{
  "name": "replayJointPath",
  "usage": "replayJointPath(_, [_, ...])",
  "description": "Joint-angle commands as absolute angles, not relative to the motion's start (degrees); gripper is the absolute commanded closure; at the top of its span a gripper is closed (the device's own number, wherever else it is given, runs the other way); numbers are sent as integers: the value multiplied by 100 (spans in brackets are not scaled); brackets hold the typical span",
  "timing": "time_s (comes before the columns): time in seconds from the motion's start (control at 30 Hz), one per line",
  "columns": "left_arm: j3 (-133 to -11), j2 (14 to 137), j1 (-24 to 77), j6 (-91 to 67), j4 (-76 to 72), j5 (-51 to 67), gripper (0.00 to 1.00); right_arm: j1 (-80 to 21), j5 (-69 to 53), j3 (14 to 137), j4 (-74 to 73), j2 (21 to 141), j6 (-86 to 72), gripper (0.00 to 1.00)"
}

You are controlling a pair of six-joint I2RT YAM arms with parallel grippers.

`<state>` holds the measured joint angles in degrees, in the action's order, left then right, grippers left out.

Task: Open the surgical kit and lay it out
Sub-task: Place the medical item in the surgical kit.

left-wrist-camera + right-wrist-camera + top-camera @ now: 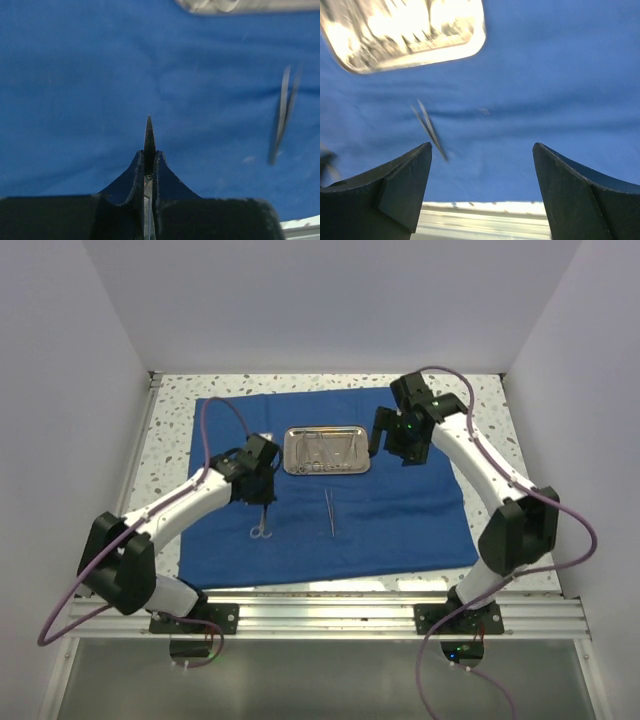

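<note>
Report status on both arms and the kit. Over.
Left gripper shut on scissors. Right gripper open, empty, right of tray. Cloth spread flat, tweezers laid out on it. Nothing in the way.

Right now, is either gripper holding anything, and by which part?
The left gripper grips the scissors near the pivot, blade tip protruding; the right gripper is open, holding nothing.

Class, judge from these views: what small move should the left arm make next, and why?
Probably lower and open the left tool: it is shut on the thin silver scissors over the royal-blue cloth wrap, left of the laid-out silver tweezers.
</note>
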<state>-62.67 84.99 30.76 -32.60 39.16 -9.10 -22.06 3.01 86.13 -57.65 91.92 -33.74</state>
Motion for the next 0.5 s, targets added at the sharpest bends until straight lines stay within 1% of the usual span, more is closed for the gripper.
replayJointPath(0.0, [-5267,7755,3199,-3997,3446,-958,100,-2180,18,9481,-5344,10035,-3235,14])
replayJointPath(0.03, [-4908,7656,3234,-4086,3428,-967,100,-2180,18,9875,-5344,10237,-3243,15])
replayJointPath(0.1, [-4607,7498,3278,-4262,3340,-915,100,-2188,26,10455,-5344,10835,-3234,15])
replayJointPath(0.17, [-4290,7445,3287,-4350,3305,-835,79,-2188,26,10809,-5335,11213,-3243,16])
replayJointPath(0.2, [-4219,7383,3287,-4394,3296,-818,64,-2188,18,10985,-5344,11563,-3243,16])
replayJointPath(0.23, [-4158,7339,3287,-4429,3331,-817,46,-2188,18,11334,-5379,11766,-3243,18])
replayJointPath(0.27, [-4088,7295,3287,-4447,3366,-826,19,-2180,61,11512,-5396,11960,-3243,19])
replayJointPath(0.33, [-4069,7093,3287,-4456,3497,-887,4,-2197,184,12022,-5510,12479,-3234,23])
replayJointPath(0.37, [-4078,7023,3287,-4456,3550,-914,2,-2197,193,12154,-5528,12628,-3260,25])
replayJointPath(0.4, [-4087,6909,3287,-4456,3655,-949,1,-2189,211,12355,-5520,12778,-3278,30])
replayJointPath(0.47, [-4087,6777,3287,-4447,3752,-949,1,-2188,237,12489,-5450,13121,-3331,35])
